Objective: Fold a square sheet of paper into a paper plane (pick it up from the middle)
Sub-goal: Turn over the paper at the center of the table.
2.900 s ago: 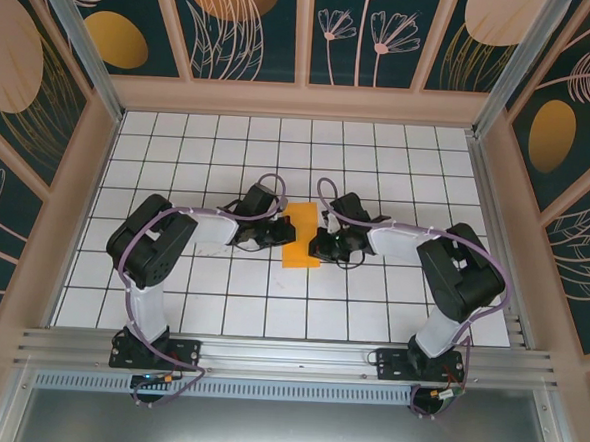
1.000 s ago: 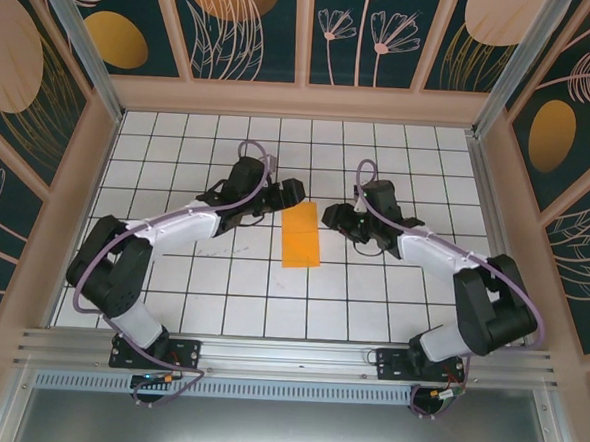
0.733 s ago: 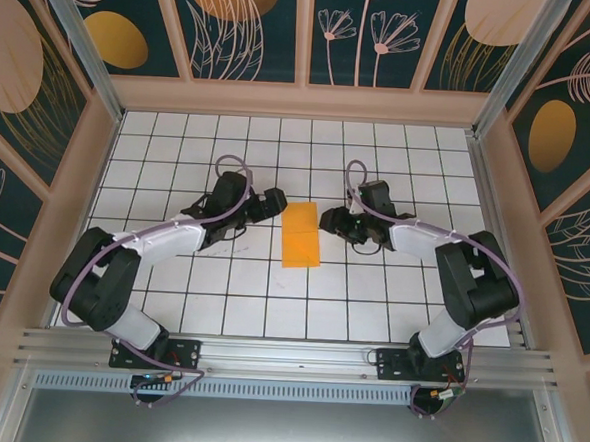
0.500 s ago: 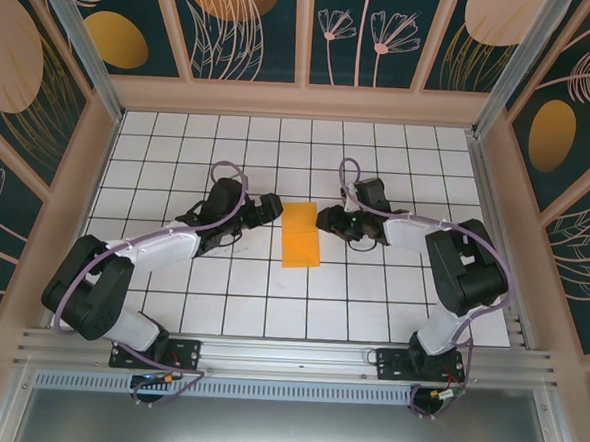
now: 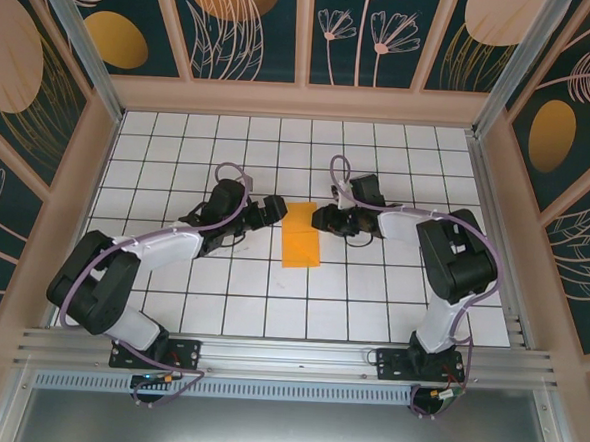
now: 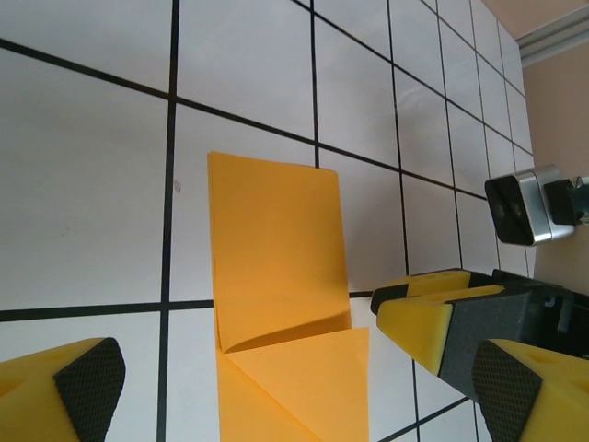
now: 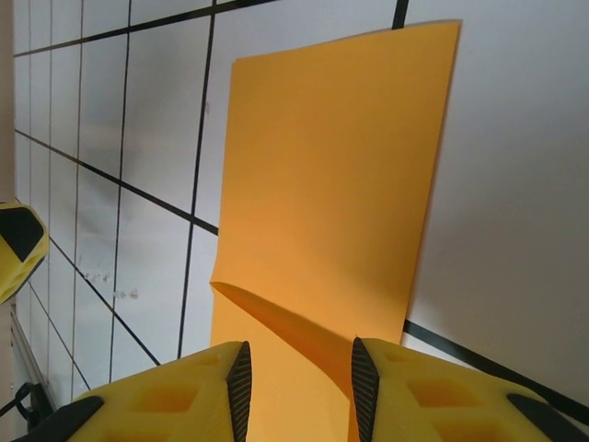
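1. Surface: table (image 5: pixel 172 274) of white square tiles with black grid lines. An aluminium rail (image 5: pixel 287 356) runs along the near edge, where both arm bases are bolted.
2. Surroundings: dark teal walls (image 5: pixel 256 38) on three sides, painted with pale plant outlines and dull-orange ovals and framed in light wood.
3. Square sheet of paper (image 5: pixel 300 239): bright orange, lying flat near the table's middle, between the two grippers. It is folded to an upright rectangle, with a triangular flap at its middle.
4. Left gripper (image 5: pixel 273 208): at the paper's far-left corner. The left wrist view shows its jaws spread wide, one black-padded yellow finger (image 6: pixel 87 378) on each side of the paper's end. It holds nothing.
5. Right gripper (image 5: pixel 318 218): at the paper's far-right corner. The right wrist view shows its yellow fingers (image 7: pixel 184 401) parted by a narrow gap, with the flap's edge visible in that gap. Whether they touch the paper cannot be told.
6. Change since a second ago: both grippers have shifted a little, staying close to the paper's far corners. The right arm's elbow has folded in toward the middle. The paper has kept its place and shape.
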